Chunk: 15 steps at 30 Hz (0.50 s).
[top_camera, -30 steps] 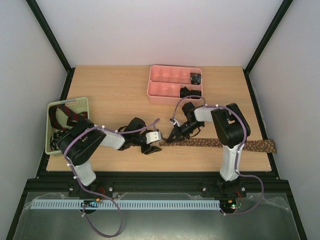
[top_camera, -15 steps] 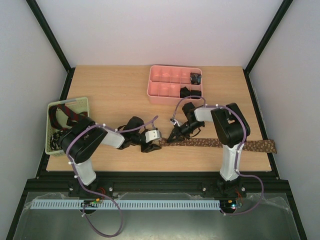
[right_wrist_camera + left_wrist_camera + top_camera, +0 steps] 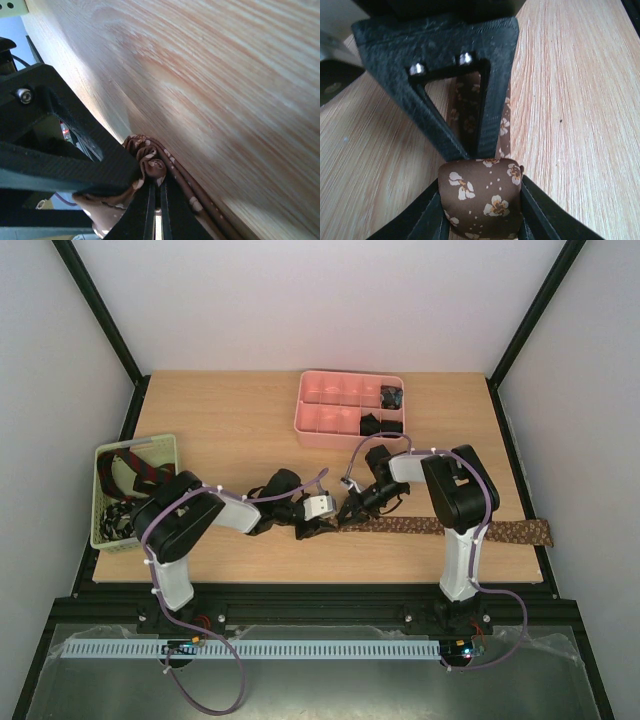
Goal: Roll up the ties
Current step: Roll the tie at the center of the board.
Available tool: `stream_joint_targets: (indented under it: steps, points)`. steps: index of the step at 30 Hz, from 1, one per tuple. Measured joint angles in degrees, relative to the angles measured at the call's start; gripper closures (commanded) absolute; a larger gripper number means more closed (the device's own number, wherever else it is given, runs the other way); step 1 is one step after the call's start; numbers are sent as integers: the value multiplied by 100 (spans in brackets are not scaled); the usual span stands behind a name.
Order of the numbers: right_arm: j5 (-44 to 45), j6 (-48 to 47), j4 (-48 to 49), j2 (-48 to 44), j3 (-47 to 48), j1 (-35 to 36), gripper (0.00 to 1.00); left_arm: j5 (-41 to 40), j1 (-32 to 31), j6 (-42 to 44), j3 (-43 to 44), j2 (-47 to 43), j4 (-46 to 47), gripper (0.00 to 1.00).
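Observation:
The brown tie [image 3: 450, 529] with pale flower print lies flat along the table's front, from the middle to the right edge. Its left end is rolled into a small coil [image 3: 482, 200]. My left gripper [image 3: 320, 527] is shut on this coil, one finger against each side. My right gripper [image 3: 347, 516] is right beside it, fingers nearly together, pinching the bunched brown fabric [image 3: 150, 162] at the coil. In the left wrist view the right gripper's black fingers [image 3: 450, 100] stand just behind the coil. Rolled dark ties [image 3: 390, 397] sit in the pink tray.
The pink compartmented tray [image 3: 325, 415] stands at the back middle. A pale green slotted basket [image 3: 165, 445] at the left holds a red-striped tie [image 3: 135, 472] and a black-and-white one [image 3: 113, 517]. The brown tie's wide end [image 3: 538, 533] overhangs the table's right edge.
My left gripper has moved right, up to the right gripper, and now grips the tie's rolled end. The right arm has barely moved.

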Motion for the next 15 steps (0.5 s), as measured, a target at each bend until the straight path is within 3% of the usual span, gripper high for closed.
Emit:
stream_joint_targets:
  steps: [11,15]
  points:
    - [-42,4,-24,17,2,-42,98,-297,-175,-44,358,433,-50,68]
    - [17,-7,-28,-35,2,-39,93,-417,-177,-2,361,374,-173,71]
